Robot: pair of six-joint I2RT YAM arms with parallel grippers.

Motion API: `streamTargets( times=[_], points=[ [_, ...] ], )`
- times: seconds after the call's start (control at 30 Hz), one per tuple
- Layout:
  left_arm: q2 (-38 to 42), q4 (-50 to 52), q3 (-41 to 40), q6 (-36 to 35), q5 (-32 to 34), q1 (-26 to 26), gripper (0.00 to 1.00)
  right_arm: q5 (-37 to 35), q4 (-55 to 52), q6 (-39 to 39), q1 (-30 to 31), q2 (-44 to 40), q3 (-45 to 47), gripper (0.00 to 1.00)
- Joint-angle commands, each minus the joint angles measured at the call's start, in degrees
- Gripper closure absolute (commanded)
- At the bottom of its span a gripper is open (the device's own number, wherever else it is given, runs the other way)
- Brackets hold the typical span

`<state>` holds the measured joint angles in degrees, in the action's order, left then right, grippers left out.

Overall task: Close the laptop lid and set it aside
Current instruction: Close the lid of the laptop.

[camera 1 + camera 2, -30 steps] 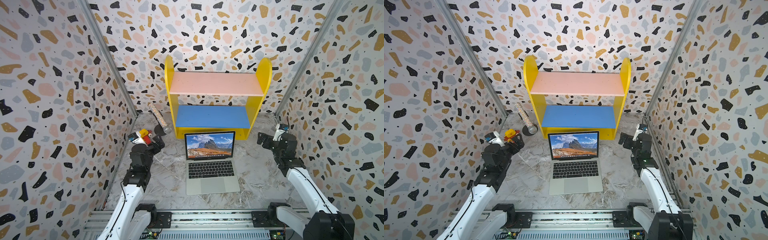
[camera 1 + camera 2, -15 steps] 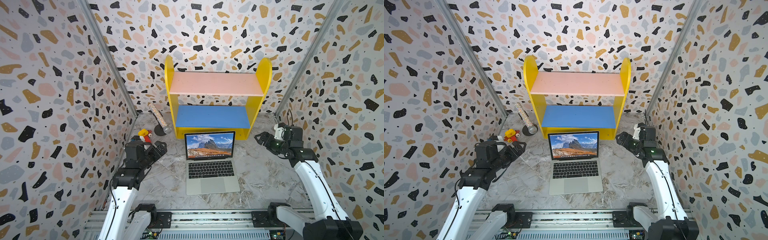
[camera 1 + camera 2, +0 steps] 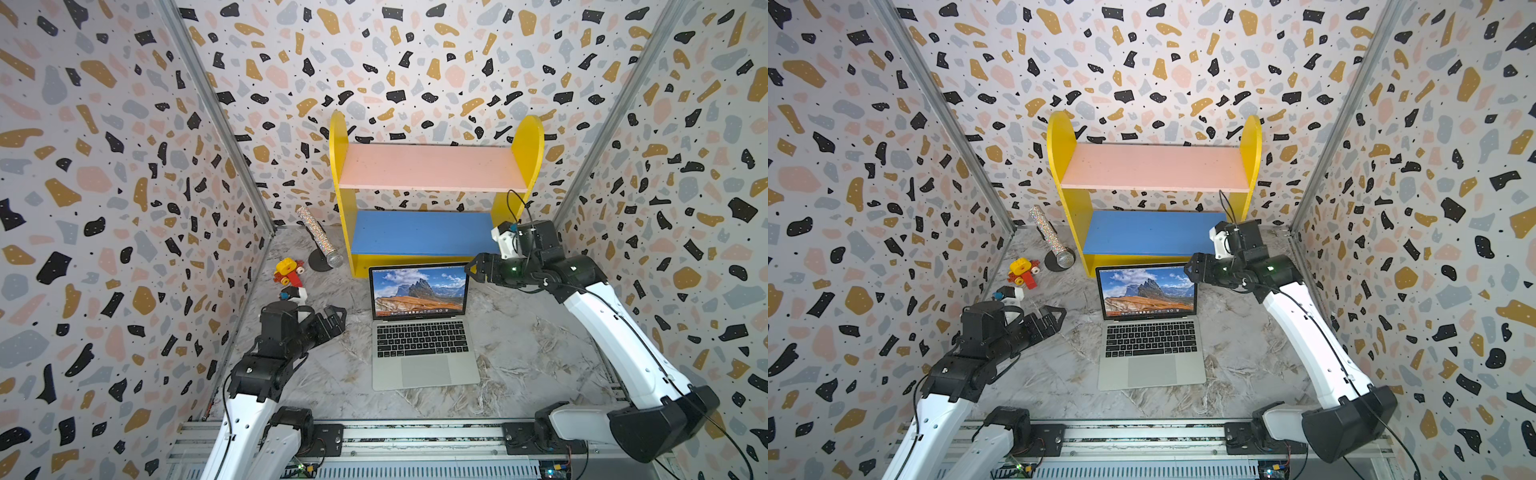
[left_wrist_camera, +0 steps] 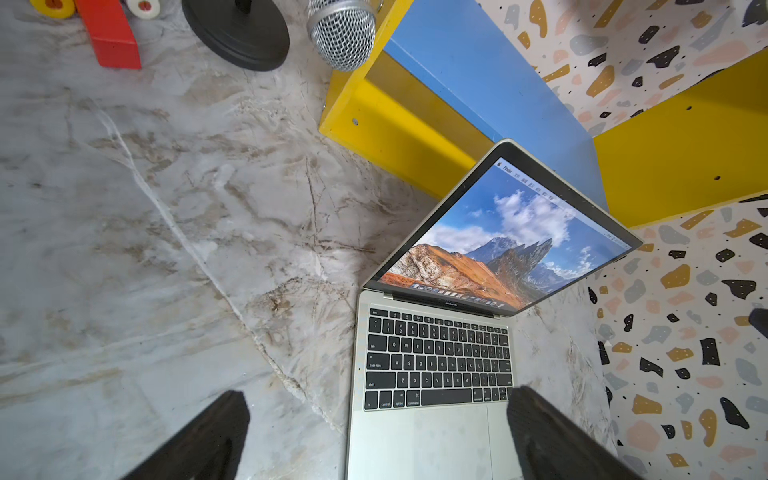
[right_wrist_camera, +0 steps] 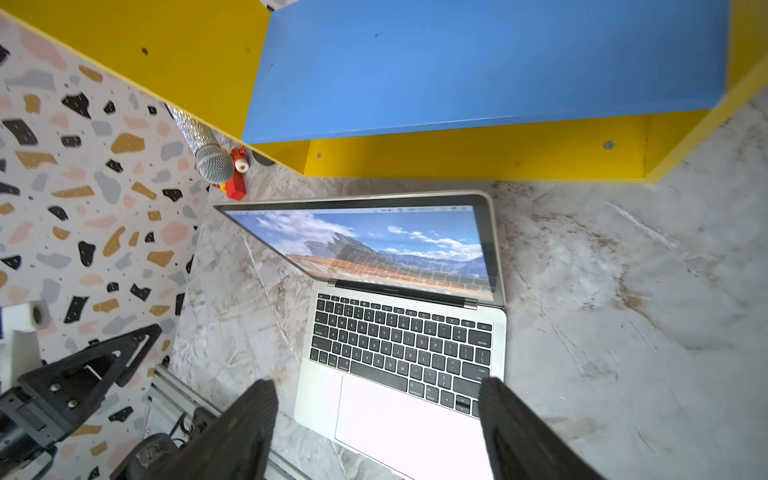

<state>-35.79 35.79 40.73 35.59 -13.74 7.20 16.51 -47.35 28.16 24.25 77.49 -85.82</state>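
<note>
Laptop (image 3: 424, 332) sits open mid-surface (image 3: 536, 332), just in front of the yellow shelf (image 3: 432, 166). Its hinge is at the shelf side and its trackpad edge towards the rail. The long axis runs left-right, about parallel to the shelf front, and the base is skewed slightly. Laptop lid (image 3: 419, 289) is up and leaning back a little, with the mountain screen facing the robot's base. Its top edge is near the shelf foot, and whether they touch can't be told.

Left claw (image 3: 332, 320) is spread wide with nothing in it. It is low and left of the laptop, pointing at the keyboard side and apart from it. In the left wrist view, its fingers (image 4: 208, 432) frame bare surface and the laptop's near corner.

Right claw (image 3: 473, 268) is also apart and holds nothing. In both top views, the tips sit by the lid's top right corner. In the right wrist view, the fingers (image 5: 245, 428) hang clear of the lid with no contact visible.

Microphone (image 3: 318, 239) and toy car (image 3: 287, 270) lie at the back left by the shelf.

Compared with a second ago:
- The left arm has pulled back from the toy car and dropped lower, and its claw is now turned towards the laptop.
- The right arm has swung in from the right wall, where it was well apart from the laptop, to the lid corner.
- The laptop is in the same spot, with the lid at the same angle.
</note>
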Motion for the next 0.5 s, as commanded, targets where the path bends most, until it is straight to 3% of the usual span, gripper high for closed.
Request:
streamTargets(
  times=[0.0, 0.47],
  points=[
    [1.0, -2.2, -0.6, -1.9, 2.4, 0.3, 0.0, -5.4, -4.6, -3.3, 3.6, 4.2, -5.4, 0.18],
    [2.3, -0.7, -0.2, -2.6, 6.0, 0.3, 0.0, -10.2, -8.9, -5.5, 7.0, 18.4, -20.2, 0.21]
  ],
)
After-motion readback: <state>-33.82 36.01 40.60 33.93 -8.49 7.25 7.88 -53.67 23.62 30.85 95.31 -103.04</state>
